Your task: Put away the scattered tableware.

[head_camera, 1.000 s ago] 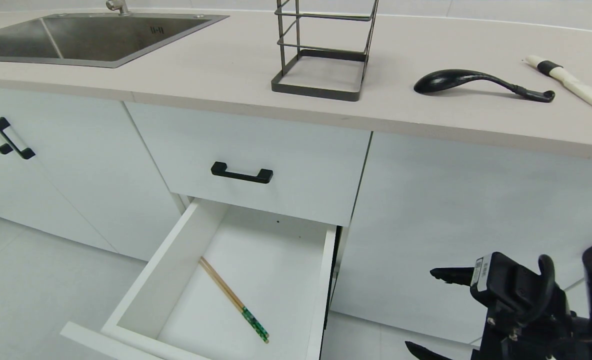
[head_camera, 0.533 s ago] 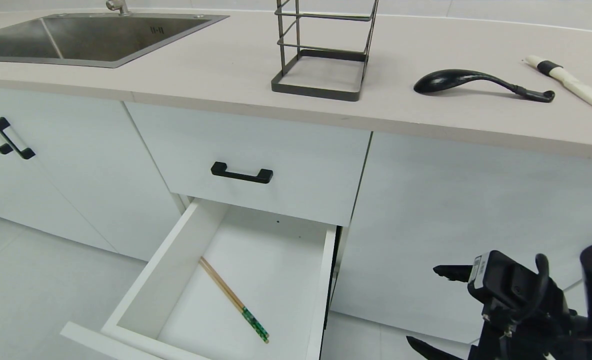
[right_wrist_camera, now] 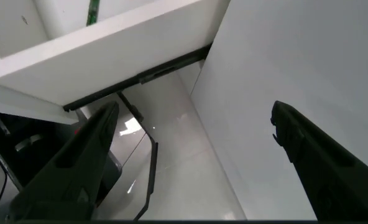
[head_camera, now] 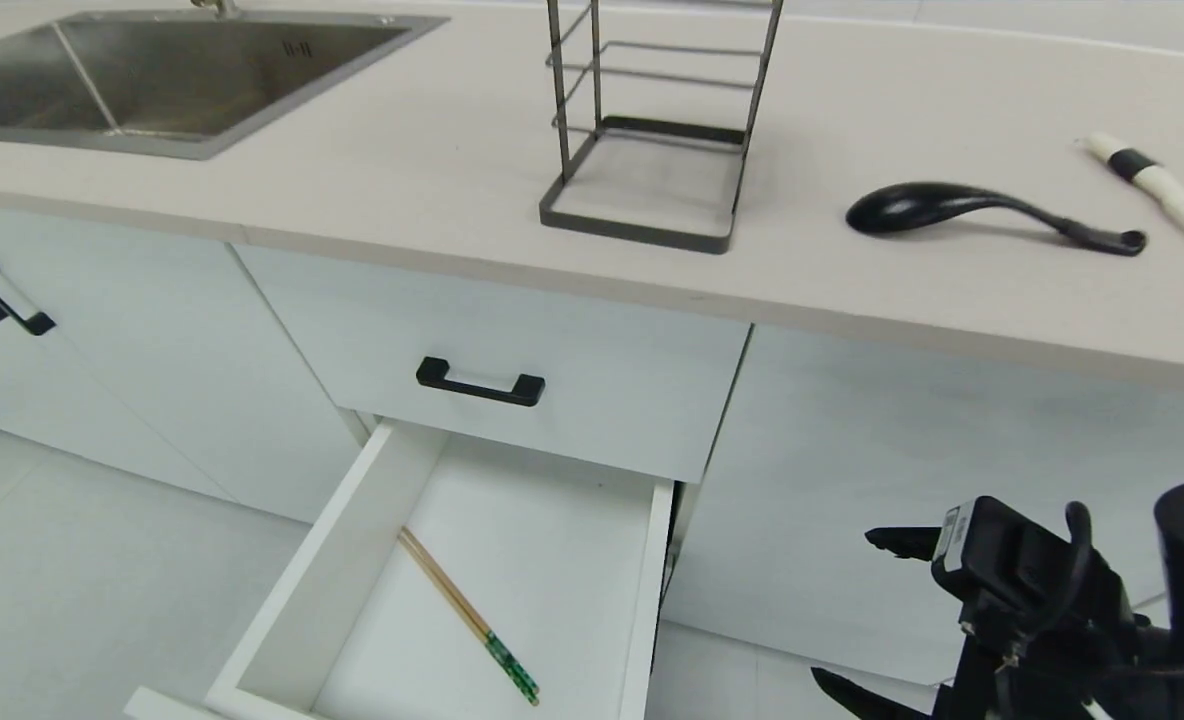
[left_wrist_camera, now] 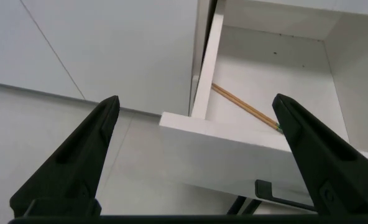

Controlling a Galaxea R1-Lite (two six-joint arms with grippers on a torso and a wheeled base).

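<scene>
A pair of wooden chopsticks with green patterned tips (head_camera: 464,617) lies slantwise in the open white drawer (head_camera: 332,565), near its left wall. A curved black spoon (head_camera: 952,205) rests toward the right end of the pale worktop (head_camera: 402,170), and a white rod with a black band (head_camera: 1167,190) lies at the right edge. The right gripper (head_camera: 844,610), low before the cabinet, and the left gripper (left_wrist_camera: 196,102), facing the drawer's front, are both spread wide and hold nothing.
</scene>
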